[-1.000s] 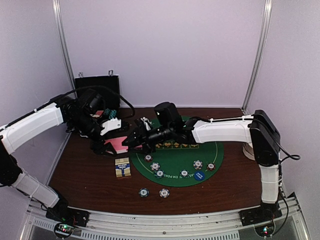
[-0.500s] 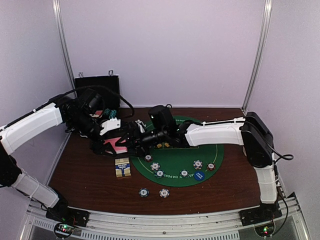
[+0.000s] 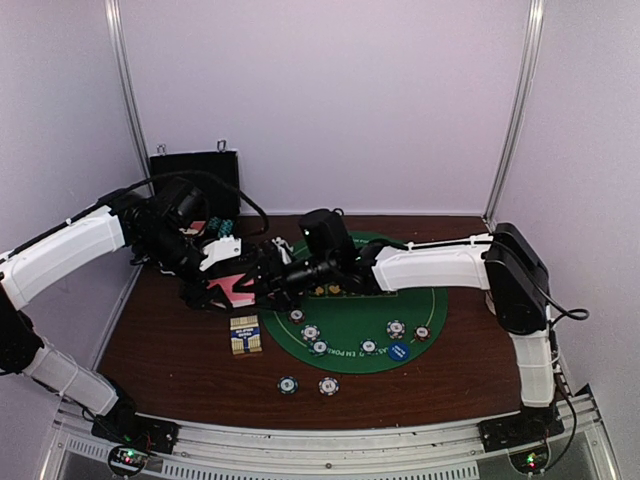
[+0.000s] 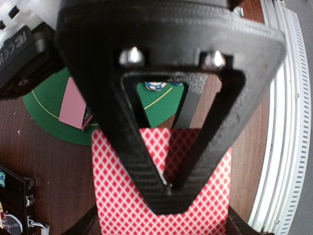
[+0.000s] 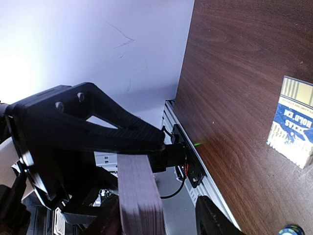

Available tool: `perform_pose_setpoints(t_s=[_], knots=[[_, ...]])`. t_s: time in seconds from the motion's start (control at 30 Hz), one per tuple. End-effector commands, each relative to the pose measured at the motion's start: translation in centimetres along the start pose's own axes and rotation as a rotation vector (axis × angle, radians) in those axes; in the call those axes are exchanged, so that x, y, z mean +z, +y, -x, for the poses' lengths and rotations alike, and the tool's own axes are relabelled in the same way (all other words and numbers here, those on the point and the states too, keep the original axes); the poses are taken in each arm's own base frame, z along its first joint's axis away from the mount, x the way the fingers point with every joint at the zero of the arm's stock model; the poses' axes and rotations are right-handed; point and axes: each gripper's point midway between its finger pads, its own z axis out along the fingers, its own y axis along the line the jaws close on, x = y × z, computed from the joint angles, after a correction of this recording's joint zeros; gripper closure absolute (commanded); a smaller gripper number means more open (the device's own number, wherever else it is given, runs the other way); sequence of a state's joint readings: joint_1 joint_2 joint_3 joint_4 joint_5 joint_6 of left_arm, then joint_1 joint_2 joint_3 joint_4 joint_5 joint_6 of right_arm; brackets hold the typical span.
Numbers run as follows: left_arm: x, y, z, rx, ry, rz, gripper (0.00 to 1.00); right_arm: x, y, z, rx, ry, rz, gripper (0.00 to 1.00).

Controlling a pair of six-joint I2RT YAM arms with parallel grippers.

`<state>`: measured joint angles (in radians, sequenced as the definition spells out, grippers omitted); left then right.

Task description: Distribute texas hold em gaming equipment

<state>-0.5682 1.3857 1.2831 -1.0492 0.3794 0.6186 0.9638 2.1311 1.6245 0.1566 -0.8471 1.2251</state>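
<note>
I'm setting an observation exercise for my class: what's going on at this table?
The left gripper is shut on a deck of pink-backed cards, just left of the green mat. The right gripper, jaws open, sits at the deck's end, apparently to draw a card. Poker chips lie on the mat.

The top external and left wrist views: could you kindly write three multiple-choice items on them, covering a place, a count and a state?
1. Where is the card box? A on wood left of the green mat; B on it; C far right of it.
2. How many chips lie on wood nearer than the mat? A none; B two; C five.
3. The left gripper is: A open; B out of view; C shut on the deck of cards.
A, it lies off the felt; B, a pair sits before the mat's edge; C, its jaws clamp the deck.
</note>
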Motion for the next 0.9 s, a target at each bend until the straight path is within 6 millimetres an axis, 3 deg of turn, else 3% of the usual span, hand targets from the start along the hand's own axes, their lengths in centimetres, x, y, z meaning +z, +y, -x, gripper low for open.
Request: perform_pose_setpoints(t_s=[0.0,0.17,0.4,0.6,0.87], knots=[[-1.5,0.1,1.6,0.025,-0.071,0.026,1.00,-2.4,-2.6,0.6,0.024,-0.047,-0.107,0.51],[-1.5,0.0,1.6,0.023,-0.071,0.022,1.00,-3.1,-2.7,0.4,0.022,-0.048,-0.118,0.52],[-1.4,0.2,1.4,0.019,-0.064,0.024,1.00,-3.8,-0.7,0.5,-0.006,-0.058,-0.091,0.54],[-1.3,0.2,1.3,0.019,-0.060,0.025,1.00,-4.5,0.4,0.4,-0.015,-0.062,-0.079,0.73],[-1.1,0.3,1.1,0.016,-0.050,0.027,1.00,-5.0,1.7,0.1,-0.004,-0.062,-0.034,0.86]])
